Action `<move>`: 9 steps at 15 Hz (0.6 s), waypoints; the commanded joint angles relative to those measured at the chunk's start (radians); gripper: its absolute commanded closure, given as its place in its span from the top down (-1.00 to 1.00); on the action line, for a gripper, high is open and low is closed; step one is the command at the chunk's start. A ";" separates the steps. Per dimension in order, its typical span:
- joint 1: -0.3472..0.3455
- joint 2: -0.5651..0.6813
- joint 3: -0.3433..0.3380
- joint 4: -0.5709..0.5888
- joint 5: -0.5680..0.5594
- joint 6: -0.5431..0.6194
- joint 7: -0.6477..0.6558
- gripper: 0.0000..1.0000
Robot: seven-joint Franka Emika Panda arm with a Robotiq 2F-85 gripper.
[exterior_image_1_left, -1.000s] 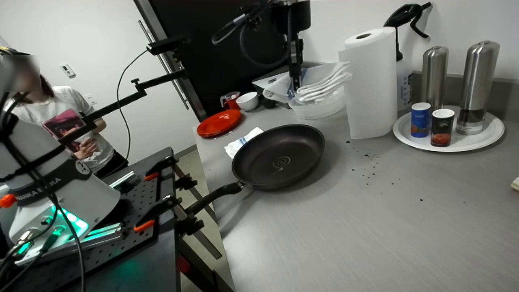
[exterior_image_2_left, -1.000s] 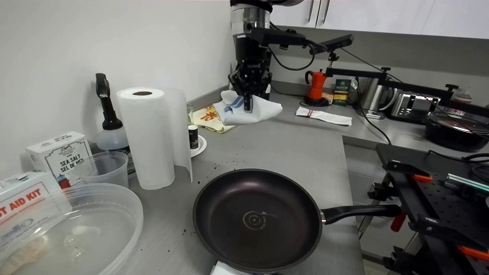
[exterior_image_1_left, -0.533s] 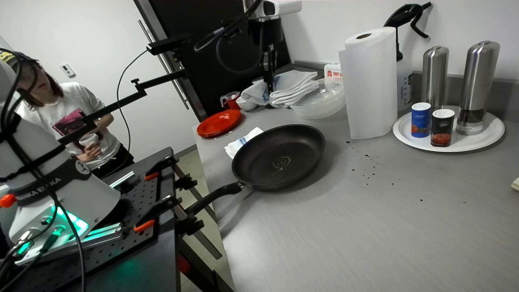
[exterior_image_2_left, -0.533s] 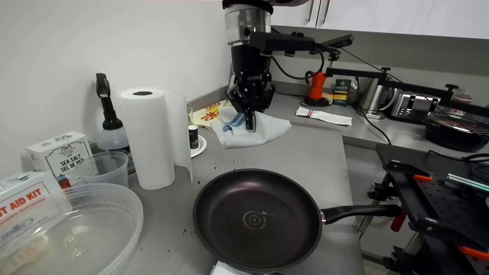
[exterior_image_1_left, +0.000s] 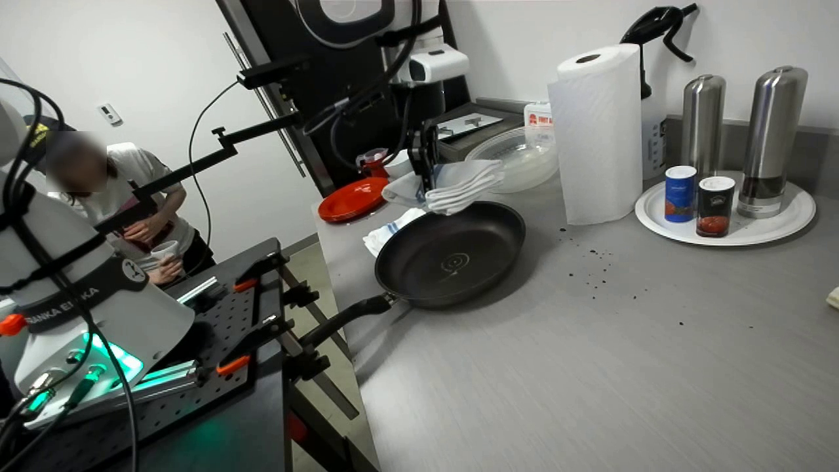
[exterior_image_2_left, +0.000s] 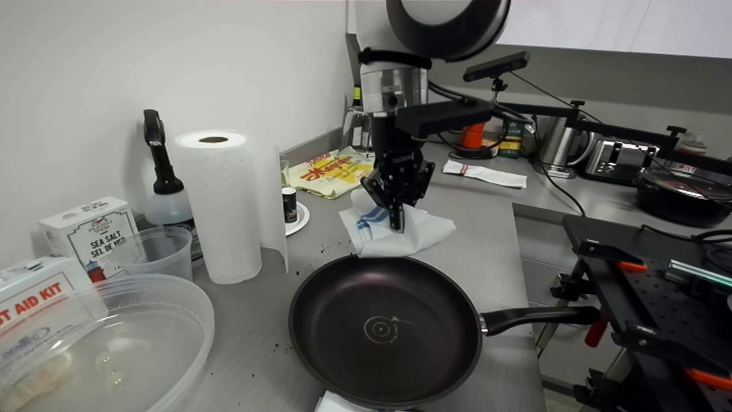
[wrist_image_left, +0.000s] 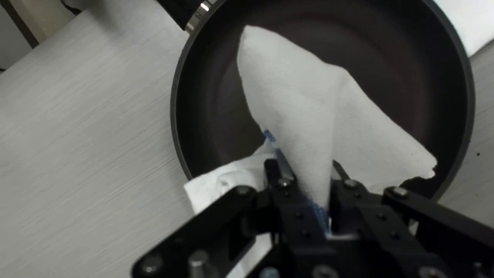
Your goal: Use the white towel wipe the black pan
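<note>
Jaws clenched on white towel [wrist_image_left: 301, 96], folds spilling either side; black pan [exterior_image_2_left: 386, 337] below jaws, on worktop [exterior_image_1_left: 590, 380].

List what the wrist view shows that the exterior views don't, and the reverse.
Only the wrist view: a fold of the white towel running between the fingers of the gripper.
Only the exterior views: the paper-towel roll, the spray bottle and the pale emblem inside the black pan.
Shared: the towel, the gripper, the pan with at least part of its handle, and a second white cloth by the pan's edge.
</note>
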 commanded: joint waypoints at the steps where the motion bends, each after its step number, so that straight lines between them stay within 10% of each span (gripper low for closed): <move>1: 0.014 0.058 -0.029 -0.009 -0.029 0.080 0.043 -0.91; 9: 0.031 0.166 -0.027 0.007 -0.006 0.093 0.037 -0.91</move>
